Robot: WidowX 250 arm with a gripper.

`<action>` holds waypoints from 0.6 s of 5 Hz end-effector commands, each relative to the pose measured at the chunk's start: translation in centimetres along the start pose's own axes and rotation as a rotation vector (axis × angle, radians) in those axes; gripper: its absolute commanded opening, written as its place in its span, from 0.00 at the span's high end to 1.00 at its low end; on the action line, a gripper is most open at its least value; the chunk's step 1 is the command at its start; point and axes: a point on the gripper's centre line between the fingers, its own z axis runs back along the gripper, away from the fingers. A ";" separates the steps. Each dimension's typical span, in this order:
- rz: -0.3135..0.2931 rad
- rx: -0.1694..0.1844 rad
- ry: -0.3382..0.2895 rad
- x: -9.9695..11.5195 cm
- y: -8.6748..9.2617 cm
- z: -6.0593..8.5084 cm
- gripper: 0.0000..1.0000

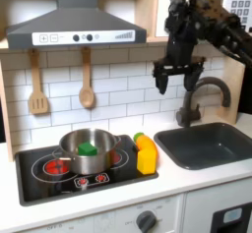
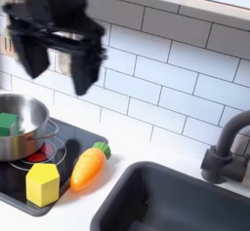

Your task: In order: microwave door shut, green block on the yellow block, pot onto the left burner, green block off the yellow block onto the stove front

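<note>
My claw (image 1: 175, 76) hangs high to the left of the tap (image 1: 204, 96) by the tiled wall, fingers spread wide, holding nothing. The pot (image 1: 87, 146) sits on the cooktop (image 1: 30, 178), well below me and off toward the first exterior view's left. The yellow block (image 1: 147, 160) stands just beside the pot on its right, next to an orange carrot (image 2: 88, 167). The green block (image 2: 8, 124) lies inside the pot, so my reach is down and leftward. I judge the block comes next.

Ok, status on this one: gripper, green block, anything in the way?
Gripper open, empty, high above the sink. Green block in the pot. Yellow block beside it. Path clear.
</note>
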 end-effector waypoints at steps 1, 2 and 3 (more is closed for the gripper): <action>0.028 0.006 -0.003 -1.2 0.9 -0.1 0.00; 0.058 0.023 -0.028 0.1 1.6 -0.8 0.00; 0.118 0.043 -0.036 1.5 2.5 -1.9 0.00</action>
